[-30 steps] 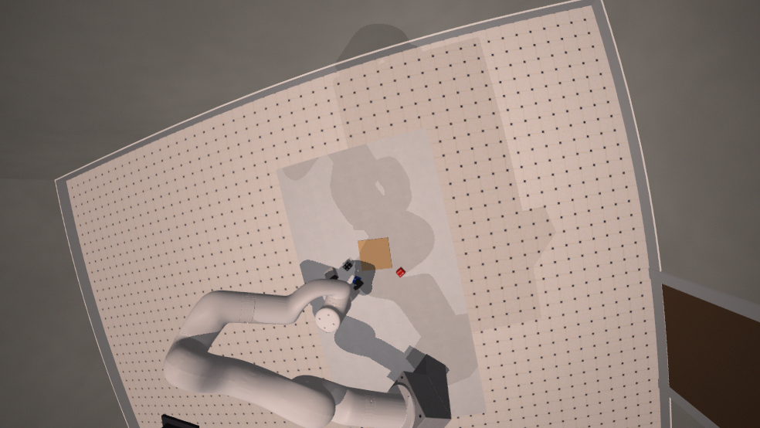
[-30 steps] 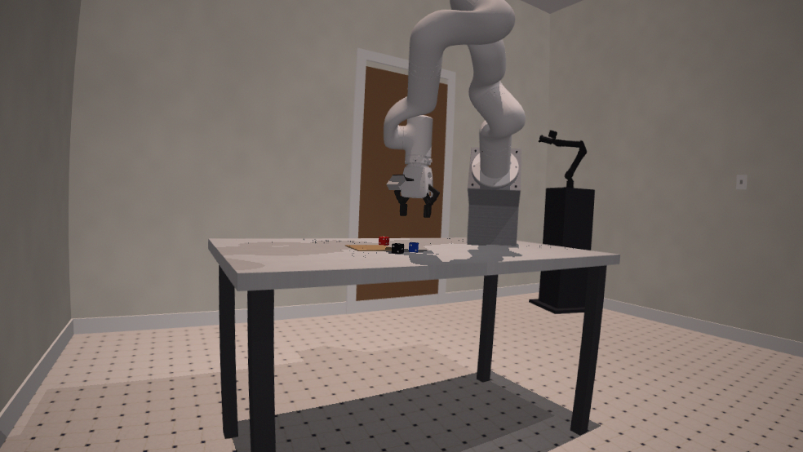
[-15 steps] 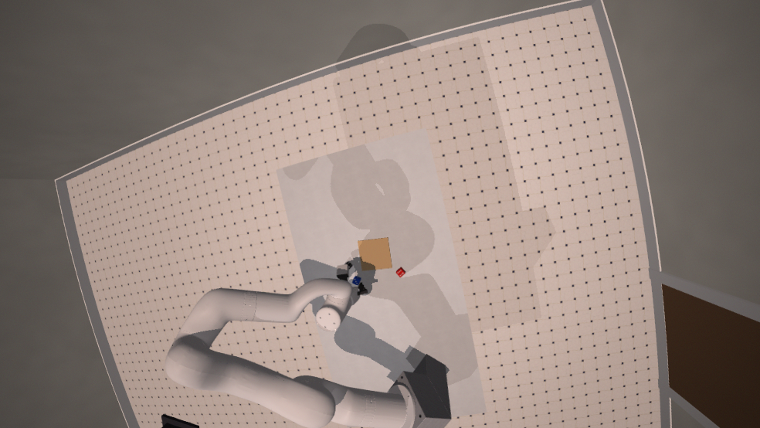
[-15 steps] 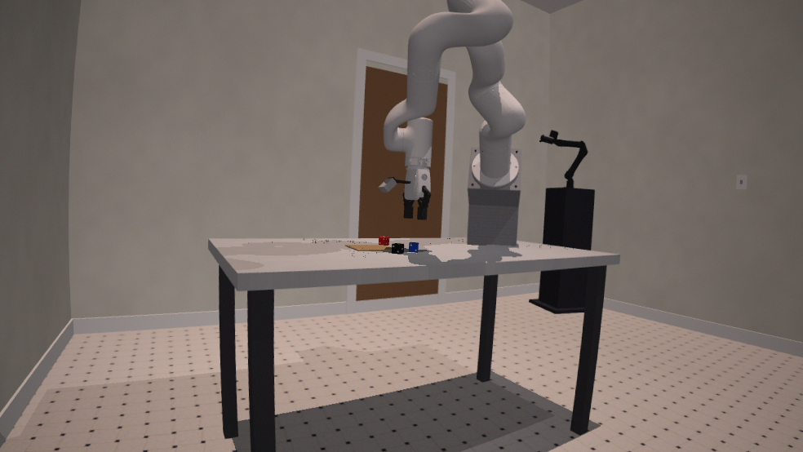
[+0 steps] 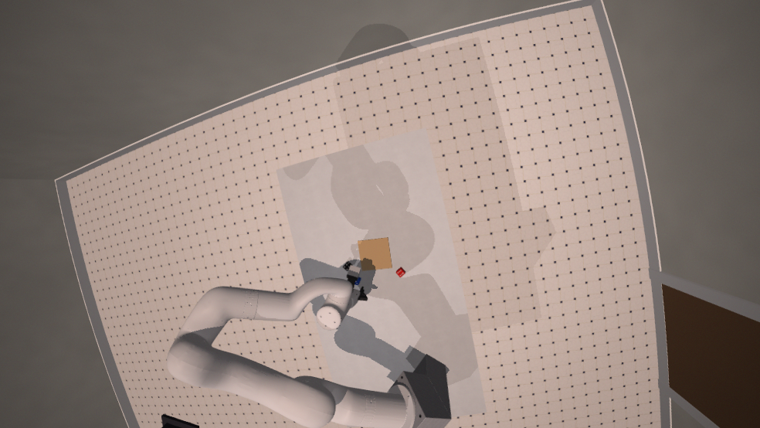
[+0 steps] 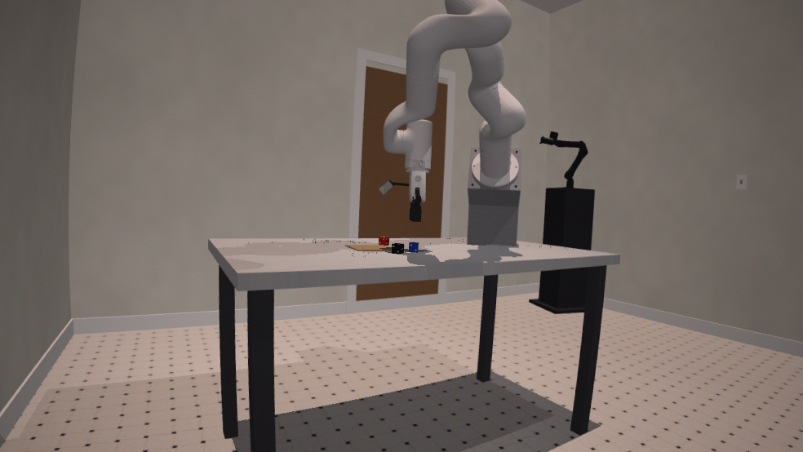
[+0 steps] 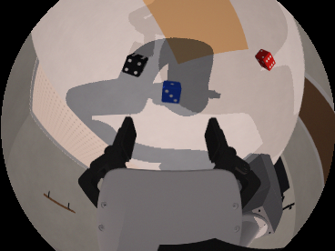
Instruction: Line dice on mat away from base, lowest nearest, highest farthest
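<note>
- Presently, you have the hand (image 5: 357, 287) (image 6: 414, 218) (image 7: 170, 125) released, its fingers spread wide with nothing between them, above the tabletop (image 5: 398, 143) (image 6: 337, 269) (image 7: 91, 50).
- You will find the tan mat (image 5: 374, 250) (image 6: 364, 246) (image 7: 207, 27) lying flat on that surface, partly under the arm's shadow.
- Your blue die (image 5: 357, 280) (image 6: 413, 246) (image 7: 171, 92) sits off the mat, on the side toward the robot's base (image 5: 439, 393) (image 6: 474, 236) (image 7: 264, 164); from above, part of it is hidden by the hand.
- Your black die (image 5: 346, 266) (image 6: 397, 248) (image 7: 135, 65) rests off the mat as well, near the blue one but apart from it.
- Your red die (image 5: 400, 272) (image 6: 383, 240) (image 7: 265, 59) stands just beside one corner of the mat, across from the black die.
- In the wrist view, you can see three diagonal pips on the blue die's larger visible face; which face is uppermost on it is, in fairness, hard to certify at this slant.
- You have no die placed on the mat, so the required line is unformed.
</note>
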